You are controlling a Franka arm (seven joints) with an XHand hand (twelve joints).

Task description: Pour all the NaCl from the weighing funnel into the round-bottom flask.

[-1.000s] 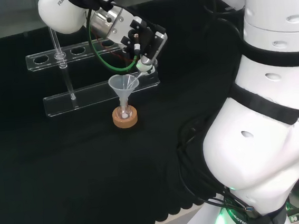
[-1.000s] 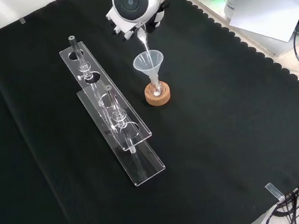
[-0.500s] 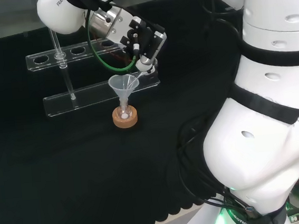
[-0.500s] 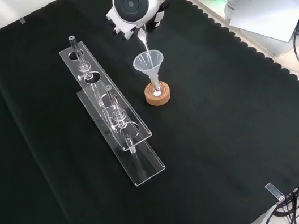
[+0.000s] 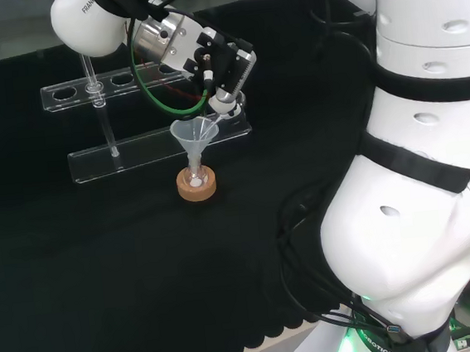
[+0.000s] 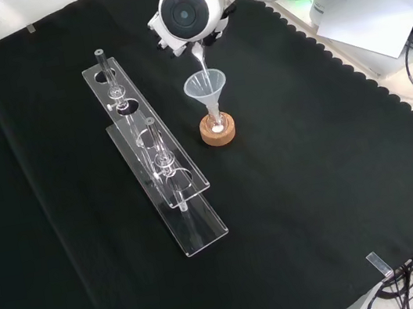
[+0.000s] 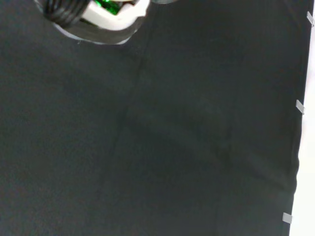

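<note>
One clear funnel point(image 5: 195, 133) sits in the neck of the round-bottom flask point(image 5: 194, 178) on its cork ring point(image 5: 197, 188), mid-table in the head view. Above its rim hangs the robot hand point(image 5: 223, 71), fingers curled round the weighing funnel point(image 5: 226, 107), which tilts steeply, spout down at the funnel's mouth. White NaCl point(image 5: 193, 181) shows in the flask's bottom. Behind stands one clear rack point(image 5: 133, 152).

Over to the front view: the weighing funnel's spout point(image 6: 199, 56) dips into the funnel point(image 6: 205, 87), flask and cork ring point(image 6: 218, 131) right below. The rack lies to the left.

Wrist view: black cloth point(image 7: 172, 147) on the table.
</note>
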